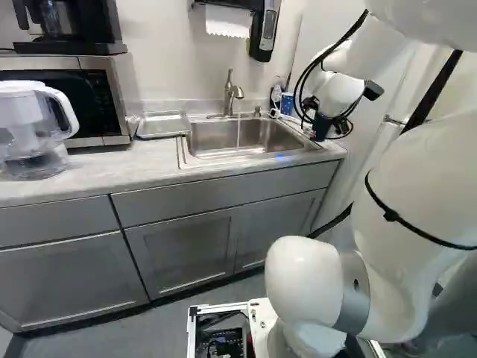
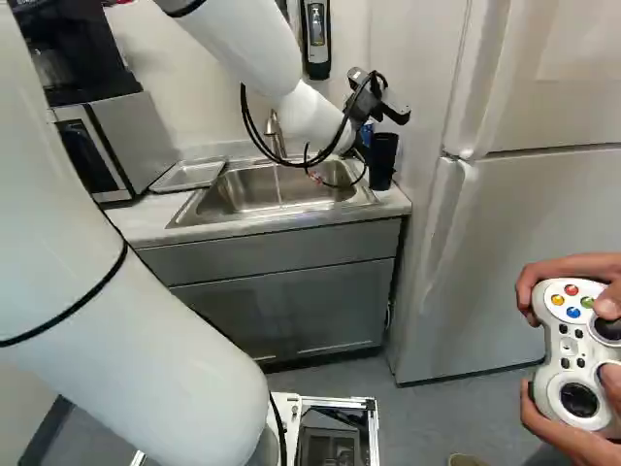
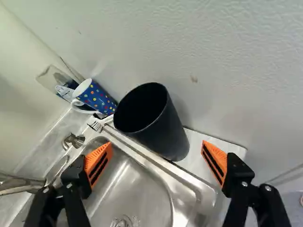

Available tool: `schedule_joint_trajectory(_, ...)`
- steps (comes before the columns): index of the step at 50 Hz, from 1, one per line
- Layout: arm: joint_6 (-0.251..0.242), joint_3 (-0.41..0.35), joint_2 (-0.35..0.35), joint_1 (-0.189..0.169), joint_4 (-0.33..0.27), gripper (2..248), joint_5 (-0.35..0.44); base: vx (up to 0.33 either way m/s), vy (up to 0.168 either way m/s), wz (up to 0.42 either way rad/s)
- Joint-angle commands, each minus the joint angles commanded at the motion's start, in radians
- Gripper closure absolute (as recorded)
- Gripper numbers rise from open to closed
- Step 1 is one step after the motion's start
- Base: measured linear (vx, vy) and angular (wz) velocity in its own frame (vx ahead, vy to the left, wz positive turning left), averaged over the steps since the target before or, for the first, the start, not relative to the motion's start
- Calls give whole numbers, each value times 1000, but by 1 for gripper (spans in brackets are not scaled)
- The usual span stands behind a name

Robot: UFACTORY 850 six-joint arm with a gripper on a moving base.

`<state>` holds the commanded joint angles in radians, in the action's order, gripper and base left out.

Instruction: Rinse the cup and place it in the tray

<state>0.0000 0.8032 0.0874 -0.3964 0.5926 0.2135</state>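
The black cup (image 3: 165, 135) stands upright, its sides apparently smooth.

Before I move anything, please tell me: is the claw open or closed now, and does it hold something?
Claw: open, holding nothing; the black cup stands ahead, ungripped.

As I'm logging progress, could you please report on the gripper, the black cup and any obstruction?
Gripper open. Black cup upright beside sink, ungripped. Spotted mug close by; nothing visible between gripper and cup. Faucet running.
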Motion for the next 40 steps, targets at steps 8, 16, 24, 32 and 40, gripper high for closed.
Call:
schedule_joint_trajectory(8, 0, 22, -23, -5, 1, 3, 0, 0, 0, 0)
schedule_joint_trajectory(16, 0, 31, -32, -6, 1, 3, 0, 0, 0, 0)
schedule_joint_trajectory(24, 0, 31, -32, -6, 1, 3, 0, 0, 0, 0)
schedule_joint_trajectory(32, -49, 31, -32, -6, 1, 3, 0, 0, 0, 0)
schedule_joint_trajectory(40, -127, 31, -32, -6, 1, 3, 0, 0, 0, 0)
